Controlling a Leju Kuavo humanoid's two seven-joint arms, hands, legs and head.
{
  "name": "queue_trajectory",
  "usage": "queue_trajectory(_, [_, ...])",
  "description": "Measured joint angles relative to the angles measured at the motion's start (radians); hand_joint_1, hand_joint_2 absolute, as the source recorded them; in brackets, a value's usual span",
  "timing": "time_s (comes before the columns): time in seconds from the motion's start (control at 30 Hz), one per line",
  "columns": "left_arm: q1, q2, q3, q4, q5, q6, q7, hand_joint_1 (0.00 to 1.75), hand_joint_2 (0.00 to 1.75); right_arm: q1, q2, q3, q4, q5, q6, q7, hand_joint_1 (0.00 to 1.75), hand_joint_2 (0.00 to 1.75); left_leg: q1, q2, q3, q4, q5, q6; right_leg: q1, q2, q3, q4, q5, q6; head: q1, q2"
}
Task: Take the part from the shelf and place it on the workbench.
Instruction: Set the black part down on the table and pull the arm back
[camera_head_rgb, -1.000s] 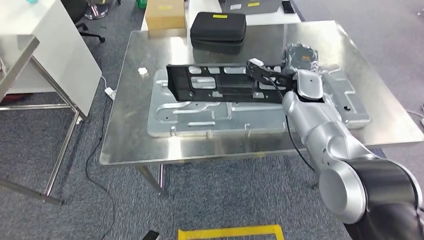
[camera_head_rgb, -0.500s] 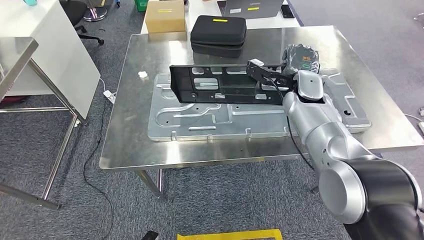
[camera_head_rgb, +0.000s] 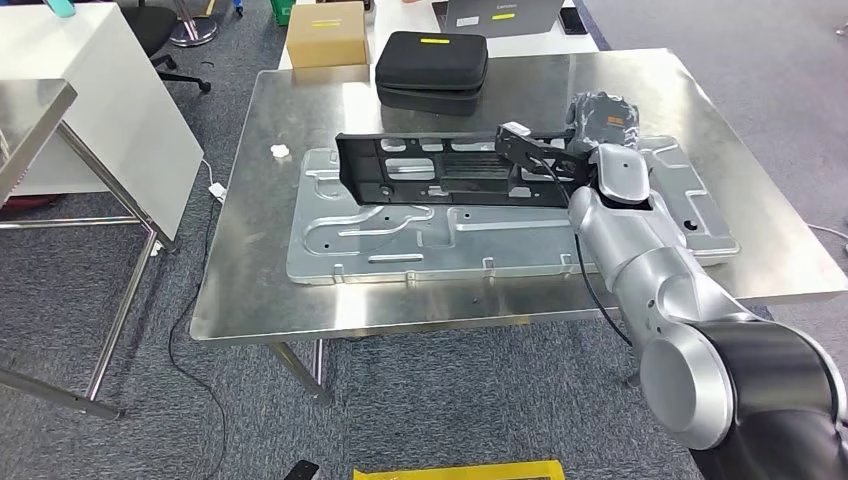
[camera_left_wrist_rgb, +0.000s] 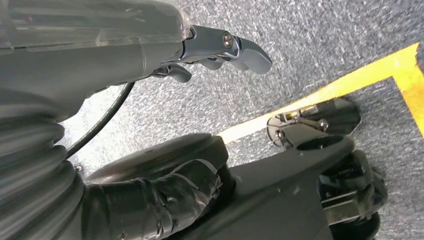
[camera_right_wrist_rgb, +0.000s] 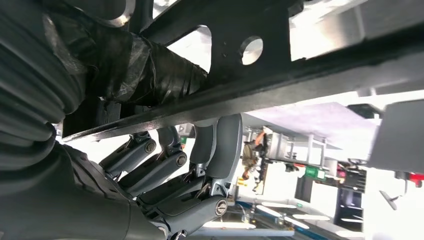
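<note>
1. Pick-up looks done: the black part (camera_head_rgb: 455, 172), a long slotted frame, is off any shelf and in the right hand (camera_head_rgb: 598, 118), over the steel worktop (camera_head_rgb: 250, 270).
2. Grip: the right wrist view has the part (camera_right_wrist_rgb: 300, 60) running across, w/ the hand's fingers (camera_right_wrist_rgb: 150, 165) curled under its lower edge and the taped thumb on the other side. So the fingers are pinching the part's right end, not spread.
3. Where it is: the part runs left-right above the far half of the big grey stamped panel (camera_head_rgb: 400, 240) lying on the worktop. Its left end is unsupported. Can't tell whether the lower edge already touches the panel or hangs just above it.
4. Left hand (camera_left_wrist_rgb: 220, 47): hangs down by the carpet floor and holds nothing. Fingers look only loosely bent, apart rather than pressed together.
5. Also on the worktop: black zip case (camera_head_rgb: 432, 62) at the far edge, small white bit (camera_head_rgb: 279, 151) far left, near the panel's corner. Cardboard box (camera_head_rgb: 325, 30) sits beyond the far edge.
6. Left to do, as I judge: settle the part flat, let go, pull the arm back. Roughly the last stretch; carry done, release not yet.
</note>
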Motion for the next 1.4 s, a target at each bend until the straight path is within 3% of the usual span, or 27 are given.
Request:
queue_trajectory(0.07, [0.001, 0.000, 0.000, 0.000, 0.000, 0.000, 0.002, 0.00, 1.75, -0.002, 0.000, 0.000, 0.000, 0.000, 0.001, 0.001, 1.75, 1.75, 0.003, 0.001, -0.030, 0.070, -0.045, -0.007, -0.003, -0.001, 0.004, -0.006, 0.003, -0.014, 0.000, 0.000])
queue_trajectory(0.13, [0.000, 0.000, 0.000, 0.000, 0.000, -0.001, 0.006, 0.00, 1.75, -0.002, 0.001, 0.000, 0.000, 0.001, 0.002, 0.001, 1.75, 1.75, 0.003, 0.002, -0.089, 0.202, -0.105, -0.011, 0.001, -0.001, 0.004, -0.006, 0.002, -0.021, -0.001, 0.000])
queue_trajectory(0.17, [0.000, 0.000, 0.000, 0.000, 0.000, -0.001, 0.007, 0.00, 1.75, 0.000, 0.002, 0.000, 0.000, 0.001, 0.003, 0.001, 1.75, 1.75, 0.004, 0.002, -0.114, 0.253, -0.120, -0.012, 0.003, -0.001, 0.005, -0.006, 0.000, -0.022, 0.000, 0.000])
queue_trajectory(0.2, [-0.001, 0.000, -0.001, 0.000, 0.001, -0.001, 0.008, 0.00, 1.75, 0.001, 0.002, 0.000, 0.000, 0.001, 0.003, 0.001, 1.75, 1.75, 0.003, 0.002, -0.125, 0.273, -0.116, -0.011, 0.005, 0.000, 0.006, -0.006, -0.003, -0.024, 0.000, 0.000])
queue_trajectory(0.23, [-0.001, 0.000, -0.003, 0.000, 0.000, -0.002, 0.008, 0.00, 1.75, 0.002, 0.002, 0.000, 0.000, 0.001, 0.003, 0.001, 1.75, 1.75, 0.003, 0.002, -0.116, 0.255, -0.095, -0.009, 0.007, 0.001, 0.008, -0.005, -0.008, -0.024, 0.000, 0.000])
queue_trajectory(0.3, [0.001, 0.001, -0.008, 0.000, 0.000, -0.003, 0.006, 0.00, 1.75, 0.003, 0.002, 0.000, 0.000, 0.001, 0.003, 0.001, 1.75, 1.75, -0.001, 0.003, -0.052, 0.129, -0.032, 0.005, 0.010, 0.003, 0.017, -0.004, -0.017, -0.023, 0.000, 0.000])
queue_trajectory(0.33, [0.002, 0.002, -0.011, 0.000, 0.000, -0.003, 0.005, 0.00, 1.75, 0.002, 0.001, 0.000, 0.000, 0.001, 0.002, 0.001, 1.75, 1.75, -0.003, 0.005, -0.017, 0.064, -0.018, 0.013, 0.013, 0.003, 0.021, -0.004, -0.022, -0.019, 0.000, 0.000])
queue_trajectory(0.4, [0.003, 0.004, -0.014, 0.000, 0.000, -0.003, 0.004, 0.00, 1.75, 0.000, 0.000, 0.000, 0.000, 0.001, 0.002, 0.001, 1.75, 1.75, -0.008, 0.008, 0.019, -0.007, -0.023, 0.025, 0.014, 0.003, 0.028, -0.004, -0.024, -0.007, 0.000, 0.000])
queue_trajectory(0.53, [0.007, 0.005, -0.017, 0.000, 0.000, -0.002, 0.002, 0.00, 1.75, -0.001, -0.001, 0.000, -0.002, 0.001, 0.001, 0.001, 1.75, 1.75, -0.006, 0.007, 0.064, -0.034, -0.030, 0.047, 0.011, 0.002, 0.024, 0.036, -0.024, 0.015, 0.001, 0.000])
queue_trajectory(0.6, [0.008, 0.006, -0.018, 0.000, 0.000, -0.001, -0.001, 0.00, 1.75, -0.003, -0.003, 0.000, -0.002, 0.001, 0.000, 0.001, 1.75, 1.75, -0.004, 0.009, 0.089, -0.037, -0.037, 0.054, 0.007, 0.001, -0.034, 0.126, -0.048, 0.024, 0.001, 0.000])
queue_trajectory(0.67, [0.007, 0.006, -0.019, 0.000, 0.000, 0.000, -0.003, 0.00, 1.75, 0.002, -0.007, 0.000, -0.001, 0.001, 0.000, 0.001, 1.75, 1.75, -0.003, 0.009, 0.109, -0.037, -0.050, 0.054, 0.003, 0.001, -0.116, 0.227, -0.090, 0.031, 0.001, 0.000])
queue_trajectory(0.73, [0.010, 0.005, -0.020, 0.000, 0.000, 0.001, 0.000, 0.00, 1.75, 0.012, -0.011, -0.001, 0.000, 0.001, 0.000, 0.000, 1.75, 1.75, -0.001, 0.004, 0.134, -0.036, -0.070, 0.048, -0.002, 0.000, -0.159, 0.235, -0.112, 0.034, 0.001, 0.000])
queue_trajectory(0.77, [0.012, 0.005, -0.020, 0.000, 0.000, 0.003, 0.002, 0.00, 1.75, 0.014, -0.012, -0.001, 0.000, 0.001, 0.000, 0.000, 1.75, 1.75, 0.000, 0.002, 0.150, -0.036, -0.084, 0.043, -0.003, -0.001, -0.160, 0.193, -0.094, 0.035, 0.001, 0.000])
queue_trajectory(0.83, [0.015, 0.005, -0.020, 0.000, 0.000, 0.006, 0.005, 0.00, 1.75, 0.018, -0.014, -0.001, 0.001, 0.001, -0.001, -0.001, 1.75, 1.75, 0.000, -0.001, 0.179, -0.032, -0.115, 0.032, -0.003, -0.002, -0.141, 0.069, 0.021, 0.031, 0.001, 0.000])
queue_trajectory(0.9, [0.013, 0.005, -0.021, 0.000, 0.000, 0.013, 0.009, 0.00, 1.75, 0.022, -0.016, -0.001, 0.004, 0.000, -0.001, -0.002, 1.75, 1.75, -0.002, -0.003, 0.189, -0.030, -0.141, 0.020, 0.002, -0.003, -0.128, 0.002, 0.116, 0.018, 0.004, 0.000])
queue_trajectory(0.93, [0.011, 0.005, -0.022, 0.000, 0.000, 0.017, 0.010, 0.00, 1.75, 0.025, -0.017, -0.002, 0.004, 0.000, -0.002, -0.003, 1.75, 1.75, -0.003, -0.004, 0.191, -0.028, -0.144, 0.014, 0.005, -0.002, -0.128, -0.002, 0.127, 0.009, 0.005, 0.000])
queue_trajectory(1.0, [0.008, 0.005, -0.025, 0.000, 0.000, 0.027, 0.012, 0.00, 1.75, 0.027, -0.017, -0.002, 0.002, 0.000, -0.003, -0.003, 1.75, 1.75, -0.001, -0.003, 0.175, 0.001, -0.130, 0.003, 0.005, -0.002, -0.120, -0.003, 0.119, -0.007, 0.007, 0.000])
queue_trajectory(1.07, [0.008, 0.005, -0.030, 0.000, 0.000, 0.037, 0.011, 0.00, 1.75, 0.027, -0.017, -0.002, 0.000, 0.000, -0.004, -0.002, 1.75, 1.75, 0.000, 0.000, 0.125, 0.092, -0.125, -0.006, 0.004, -0.001, -0.105, -0.011, 0.108, -0.022, 0.008, 0.000])
queue_trajectory(1.13, [0.008, 0.005, -0.037, 0.000, 0.000, 0.047, 0.010, 0.00, 1.75, 0.029, -0.017, -0.002, 0.000, 0.001, -0.004, -0.003, 1.75, 1.75, 0.000, 0.001, 0.049, 0.203, -0.176, -0.010, 0.005, 0.001, -0.091, -0.015, 0.096, -0.031, 0.008, 0.000])
queue_trajectory(1.2, [0.008, 0.005, -0.044, 0.000, 0.000, 0.054, 0.010, 0.00, 1.75, 0.032, -0.016, -0.002, 0.000, 0.001, -0.004, -0.006, 1.75, 1.75, 0.000, 0.001, -0.012, 0.259, -0.224, -0.011, 0.008, 0.004, -0.082, -0.014, 0.087, -0.032, 0.007, 0.000])
queue_trajectory(1.23, [0.008, 0.005, -0.046, 0.000, 0.000, 0.057, 0.011, 0.00, 1.75, 0.033, -0.016, -0.002, 0.000, 0.001, -0.003, -0.007, 1.75, 1.75, 0.000, 0.001, -0.023, 0.248, -0.214, -0.009, 0.010, 0.005, -0.077, -0.014, 0.083, -0.033, 0.007, 0.000])
queue_trajectory(1.33, [0.008, 0.006, -0.051, 0.000, 0.001, 0.060, 0.013, 0.00, 1.75, 0.033, -0.016, -0.002, 0.000, 0.001, -0.003, -0.008, 1.75, 1.75, -0.007, 0.002, 0.016, 0.083, -0.086, 0.012, 0.017, 0.007, -0.061, -0.013, 0.075, -0.031, 0.008, 0.000])
queue_trajectory(1.4, [0.008, 0.007, -0.054, 0.000, 0.001, 0.062, 0.014, 0.00, 1.75, 0.032, -0.017, -0.003, 0.000, 0.001, -0.003, -0.008, 1.75, 1.75, -0.015, 0.002, 0.039, 0.007, -0.061, 0.027, 0.018, 0.008, -0.059, -0.012, 0.074, -0.024, 0.008, 0.000])
